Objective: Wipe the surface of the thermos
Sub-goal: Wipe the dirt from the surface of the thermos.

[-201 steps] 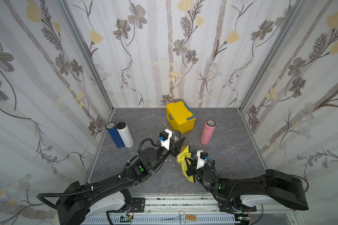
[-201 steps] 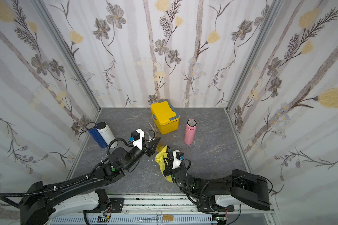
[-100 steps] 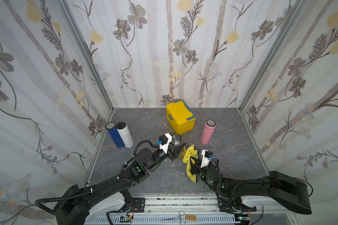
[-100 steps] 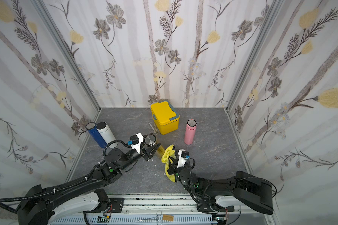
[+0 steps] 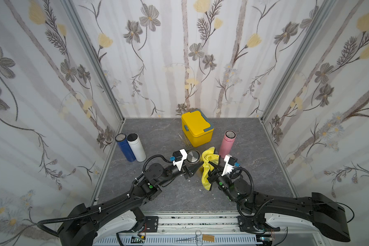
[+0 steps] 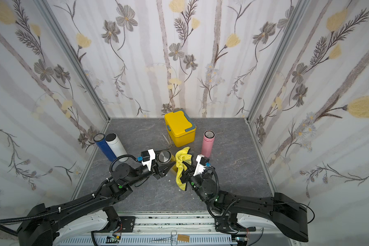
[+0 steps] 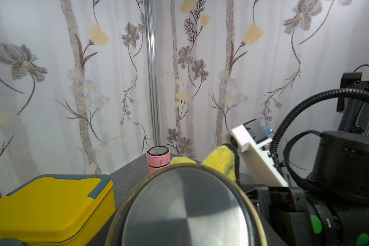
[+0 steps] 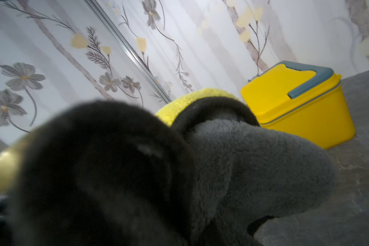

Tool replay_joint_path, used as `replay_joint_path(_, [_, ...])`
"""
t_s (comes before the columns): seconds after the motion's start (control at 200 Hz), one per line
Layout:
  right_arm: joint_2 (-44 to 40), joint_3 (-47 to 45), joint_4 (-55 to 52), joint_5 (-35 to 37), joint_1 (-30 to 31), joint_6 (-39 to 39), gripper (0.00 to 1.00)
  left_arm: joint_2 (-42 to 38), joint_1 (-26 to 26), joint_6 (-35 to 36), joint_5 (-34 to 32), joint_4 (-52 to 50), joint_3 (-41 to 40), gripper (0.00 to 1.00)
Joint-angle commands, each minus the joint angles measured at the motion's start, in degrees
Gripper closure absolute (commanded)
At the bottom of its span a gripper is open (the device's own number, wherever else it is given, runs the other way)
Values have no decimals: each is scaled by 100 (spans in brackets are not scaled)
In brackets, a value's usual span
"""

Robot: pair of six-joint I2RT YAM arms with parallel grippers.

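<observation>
Held up in the air, well above the tabletop (image 5: 158, 132), the thermos (image 5: 193, 156) is clamped in your left gripper (image 5: 191, 166); the yellow cloth (image 5: 208, 164), pinched tight in the right gripper (image 5: 211, 168), seems to touch its side. Press too hard and the thermos could twist or slip from the jaws

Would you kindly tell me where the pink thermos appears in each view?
Top view: pink thermos upright, right of the box.
Top view: pink thermos right of the box.
Left wrist: pink thermos beyond the held thermos, between box and cloth.
Right wrist: not in it.
Shared landmark: the box, in all four views.
</observation>
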Motion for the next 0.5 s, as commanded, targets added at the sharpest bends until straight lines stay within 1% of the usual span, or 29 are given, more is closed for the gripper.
replay_joint_path(0.0, [623, -445, 623, -235, -60, 587, 100, -71, -4, -148, 422, 802, -2, 100])
replay_joint_path(0.04, [781, -577, 983, -286, -97, 632, 100, -89, 8, -164, 451, 807, -11, 100])
replay_joint_path(0.09, [755, -559, 1003, -383, -145, 573, 100, -113, 5, -174, 467, 807, -19, 100])
replay_joint_path(0.25, [-209, 239, -247, -536, -147, -59, 100, -185, 16, -183, 535, 820, -53, 100])
replay_joint_path(0.345, [-506, 466, -369, -570, -149, -250, 100, -204, 13, -192, 643, 841, -59, 100])
replay_joint_path(0.415, [-470, 459, -340, -589, -148, -221, 100, -210, 14, -185, 770, 859, -71, 100])
replay_joint_path(0.495, [-73, 293, -134, -608, -156, -6, 100, -195, 17, -174, 916, 860, -60, 100])
